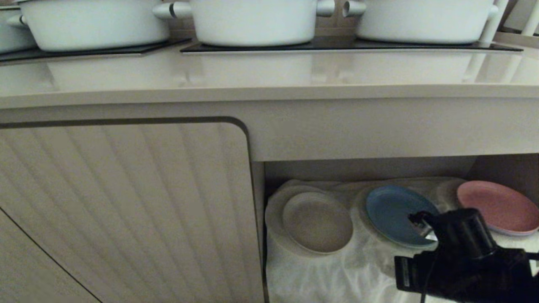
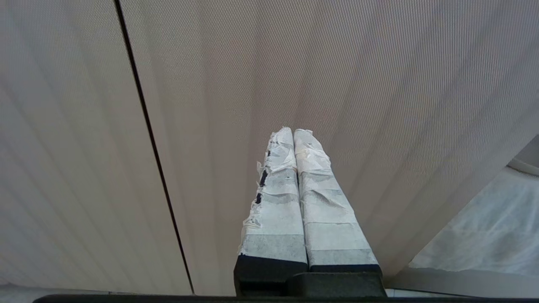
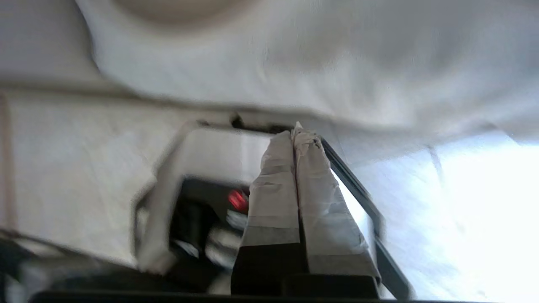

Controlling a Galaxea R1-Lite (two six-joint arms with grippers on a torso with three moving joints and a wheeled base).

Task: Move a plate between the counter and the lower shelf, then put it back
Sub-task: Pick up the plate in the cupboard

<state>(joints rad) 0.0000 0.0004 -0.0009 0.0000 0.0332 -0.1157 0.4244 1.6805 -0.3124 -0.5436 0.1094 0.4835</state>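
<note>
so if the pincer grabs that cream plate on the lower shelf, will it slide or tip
The cream plate probably stays stiff, being shallow with a low rim. It rests on a larger white plate, so it may slide across that smoother surface when nudged. The wrinkled cloth underneath could let the stack rock slightly.

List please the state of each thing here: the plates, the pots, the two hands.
cream plate: lying flat on the lower shelf, on white plates
blue plate: flat on the shelf, partly behind the right arm
pink plate: flat on the shelf
pots: standing on the counter
left hand: shut, empty
right hand: shut, empty
</note>
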